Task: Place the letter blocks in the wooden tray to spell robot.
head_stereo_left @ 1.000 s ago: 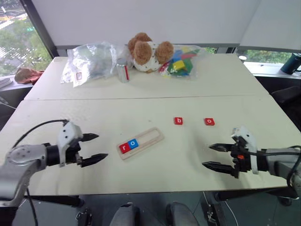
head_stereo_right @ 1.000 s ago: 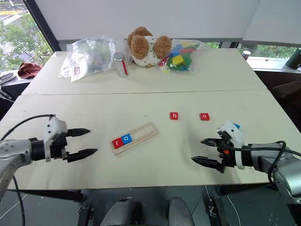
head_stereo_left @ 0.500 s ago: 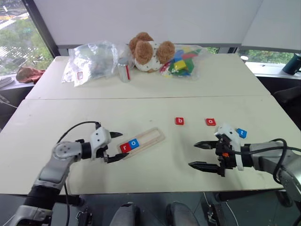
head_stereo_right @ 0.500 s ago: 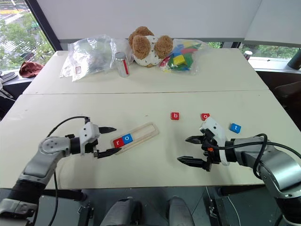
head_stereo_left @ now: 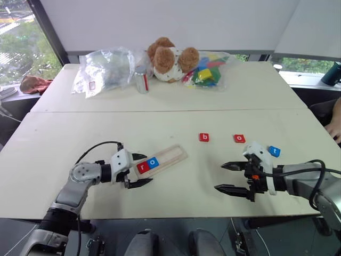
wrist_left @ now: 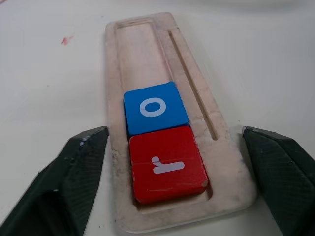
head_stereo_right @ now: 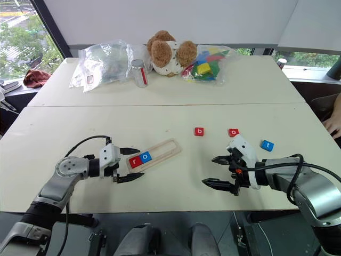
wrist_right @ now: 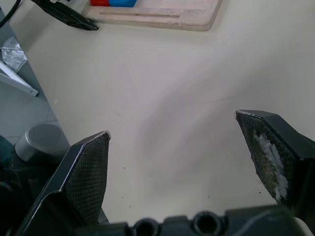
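Note:
The wooden tray (head_stereo_left: 166, 157) lies slantwise on the table's near half. A red "r" block (wrist_left: 167, 162) fills its left end slot, with a blue "o" block (wrist_left: 155, 107) beside it. My left gripper (head_stereo_left: 140, 169) is open and straddles that end of the tray, one finger (wrist_left: 74, 182) along each long edge and very close to it. A red "b" block (head_stereo_left: 204, 137), a red "o" block (head_stereo_left: 239, 138) and a blue "t" block (head_stereo_left: 274, 151) lie loose to the right. My right gripper (head_stereo_left: 221, 177) hovers wide open over bare table, nearer me than those three.
Along the far edge stand a teddy bear (head_stereo_left: 170, 56), a crumpled clear plastic bag (head_stereo_left: 104, 66), a small can (head_stereo_left: 141, 80) and a bag of big coloured blocks (head_stereo_left: 205, 69). A person's hand (head_stereo_left: 334, 125) rests at the right edge.
My left gripper has swung right to the tray's left end and its open jaws now straddle it. My right gripper has shifted slightly left, uncovering the blue "t". A hand has appeared at the right.

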You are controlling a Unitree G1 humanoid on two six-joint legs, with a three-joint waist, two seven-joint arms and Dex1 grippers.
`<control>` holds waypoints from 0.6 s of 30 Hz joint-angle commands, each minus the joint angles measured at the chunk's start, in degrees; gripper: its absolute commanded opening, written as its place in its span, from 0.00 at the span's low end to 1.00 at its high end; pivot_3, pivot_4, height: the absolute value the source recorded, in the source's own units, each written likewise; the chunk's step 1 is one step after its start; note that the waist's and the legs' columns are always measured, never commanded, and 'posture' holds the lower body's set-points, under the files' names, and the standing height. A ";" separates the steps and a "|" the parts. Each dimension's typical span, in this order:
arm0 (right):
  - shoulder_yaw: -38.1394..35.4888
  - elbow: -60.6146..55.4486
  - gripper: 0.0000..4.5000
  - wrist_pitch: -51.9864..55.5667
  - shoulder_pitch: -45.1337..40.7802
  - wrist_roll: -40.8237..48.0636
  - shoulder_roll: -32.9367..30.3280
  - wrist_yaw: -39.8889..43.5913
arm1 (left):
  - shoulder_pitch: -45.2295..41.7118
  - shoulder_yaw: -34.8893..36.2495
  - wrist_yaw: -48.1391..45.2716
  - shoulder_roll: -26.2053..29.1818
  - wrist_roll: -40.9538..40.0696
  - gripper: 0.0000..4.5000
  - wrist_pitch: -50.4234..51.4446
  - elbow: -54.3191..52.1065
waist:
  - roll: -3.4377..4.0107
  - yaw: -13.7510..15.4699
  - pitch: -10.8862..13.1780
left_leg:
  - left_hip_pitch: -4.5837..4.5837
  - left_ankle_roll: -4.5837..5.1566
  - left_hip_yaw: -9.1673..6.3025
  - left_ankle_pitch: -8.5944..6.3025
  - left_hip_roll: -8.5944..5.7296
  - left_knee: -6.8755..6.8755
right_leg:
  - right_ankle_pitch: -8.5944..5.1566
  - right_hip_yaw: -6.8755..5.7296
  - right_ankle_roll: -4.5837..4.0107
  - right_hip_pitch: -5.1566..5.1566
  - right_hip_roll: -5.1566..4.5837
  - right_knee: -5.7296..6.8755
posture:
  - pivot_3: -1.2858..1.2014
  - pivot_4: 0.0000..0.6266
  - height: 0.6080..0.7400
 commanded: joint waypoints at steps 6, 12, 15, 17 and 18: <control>-2.36 0.03 1.00 -1.57 1.02 -0.63 -0.70 -0.77 | -3.78 -1.38 -1.35 -0.31 1.89 0.54 -2.01 6.11 | 0.03 0.07 -0.03 | 0.28 0.01 -0.06 0.01 0.01 0.08 | -0.01 -0.03 -0.02 0.32 0.00 0.04 | 0.52 0.24 1.00; -4.90 1.37 1.00 -2.71 2.50 -1.80 -0.84 -2.03 | -15.14 -5.37 -8.61 -2.56 4.39 0.54 -9.28 18.62 | 0.02 0.14 -0.02 | 0.23 0.01 -0.10 0.01 -0.01 0.13 | 0.00 -0.10 -0.01 0.34 -0.01 0.01 | 0.52 0.24 1.00; -6.38 1.35 1.00 -3.02 3.87 -2.31 -0.36 -3.16 | -21.18 -7.31 -11.80 -5.70 6.16 0.54 -14.24 26.76 | 0.01 0.22 -0.02 | 0.12 0.02 -0.12 0.00 -0.03 0.12 | 0.01 -0.15 0.01 0.27 0.01 -0.02 | 0.52 0.24 1.00; -7.72 0.97 1.00 -3.20 5.26 -2.81 0.13 -4.52 | -25.46 -7.93 -13.18 -8.54 7.17 0.54 -17.03 32.74 | 0.00 0.28 -0.02 | 0.01 0.04 -0.13 -0.01 -0.07 0.13 | 0.01 -0.16 0.02 0.18 0.03 -0.03 | 0.52 0.24 1.00; -8.27 0.67 1.00 -3.18 5.89 -2.88 0.30 -5.05 | -27.13 -8.10 -13.65 -9.64 7.63 0.54 -18.27 35.30 | -0.01 0.32 -0.02 | -0.02 0.05 -0.11 -0.01 -0.08 0.13 | 0.01 -0.15 0.03 0.14 0.04 -0.03 | 0.52 0.24 1.00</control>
